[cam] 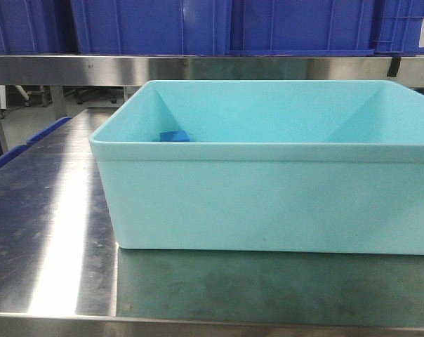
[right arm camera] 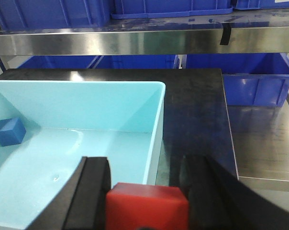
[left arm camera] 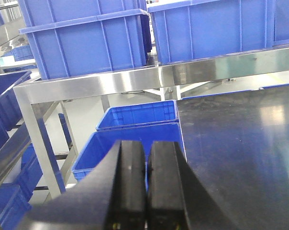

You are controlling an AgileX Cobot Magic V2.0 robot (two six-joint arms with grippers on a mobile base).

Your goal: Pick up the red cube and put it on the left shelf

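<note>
A broad brushed stainless-steel surface (cam: 50,232) fills the foreground. Behind it runs a raised stainless-steel shelf (cam: 198,69) loaded with large blue plastic crates (cam: 149,24). A wide, rectangular light-turquoise plastic tub (cam: 268,196) stands on the surface, taking up most of its right side. The left gripper (left arm camera: 147,187) hangs over the surface's left edge, above further blue crates on a lower level, and its black jaws are nearly closed with nothing between them. The right gripper (right arm camera: 148,191) is at the near right corner of the tub, with its black jaws clenched on a small solid red cube (right arm camera: 147,208). The cube is held in the air between them, just over the tub's near rim. A small blue block (right arm camera: 9,132) lies alone on the tub floor near its far left corner, well apart from the red cube.
</note>
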